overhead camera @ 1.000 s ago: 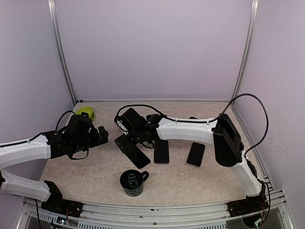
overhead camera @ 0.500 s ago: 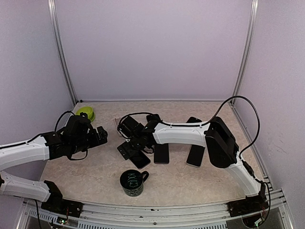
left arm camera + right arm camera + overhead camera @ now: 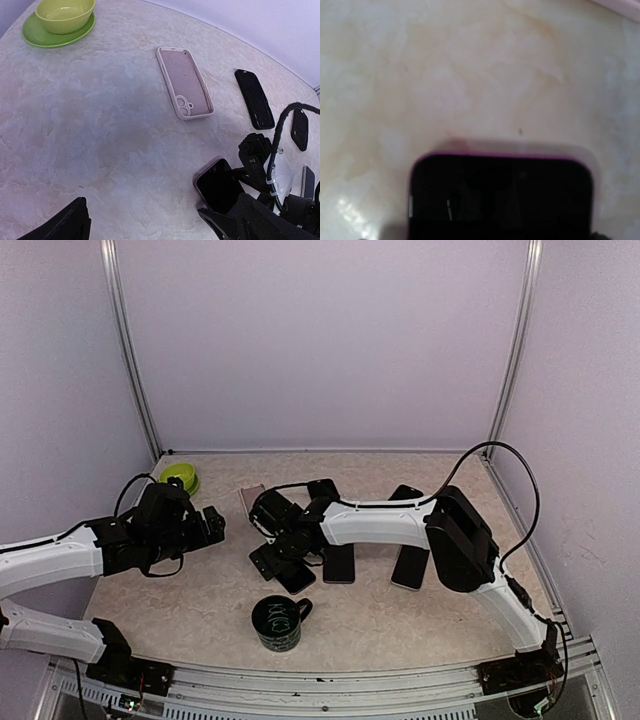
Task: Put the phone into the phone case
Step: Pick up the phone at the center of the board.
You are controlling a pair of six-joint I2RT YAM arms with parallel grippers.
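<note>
Phone (image 3: 217, 184) flat under right claw (image 3: 278, 560), jaws spread wide either side — phone case (image 3: 185, 82) well apart

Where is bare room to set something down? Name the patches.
Free: between the green bowl and the phone case; also right of the mug, in front of the dark phones. Crowded: centre, where the right gripper sits over the pink-edged phone.
</note>
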